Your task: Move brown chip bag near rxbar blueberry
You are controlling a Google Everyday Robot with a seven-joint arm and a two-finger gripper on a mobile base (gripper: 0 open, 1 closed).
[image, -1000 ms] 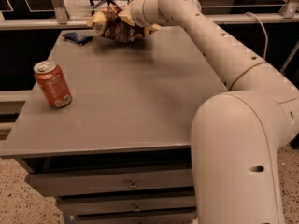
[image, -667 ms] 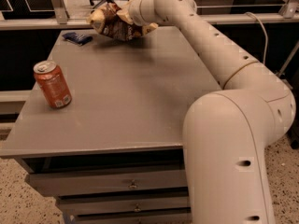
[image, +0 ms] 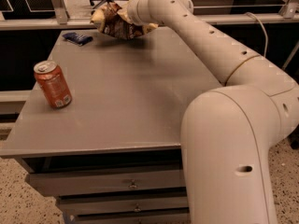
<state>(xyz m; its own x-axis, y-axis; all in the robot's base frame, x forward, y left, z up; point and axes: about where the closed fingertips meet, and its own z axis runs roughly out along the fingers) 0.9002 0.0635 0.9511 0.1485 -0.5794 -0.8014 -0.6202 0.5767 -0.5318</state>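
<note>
The gripper (image: 123, 17) hung over the desk's (image: 121, 106) far edge, fingers opening at the bag (image: 113, 25), near the bar (image: 77, 38); a can (image: 53, 84) stood well apart.

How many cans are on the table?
1: the orange can stands upright near the left edge of the table. The pincer is at the brown chip bag, far back.

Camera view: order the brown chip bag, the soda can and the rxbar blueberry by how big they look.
1-2. brown chip bag and soda can: look about alike; the can sits nearer the camera, the bag far back at the gripper, so no ranking.
3. rxbar blueberry: clearly smallest, far left on the table.
</note>
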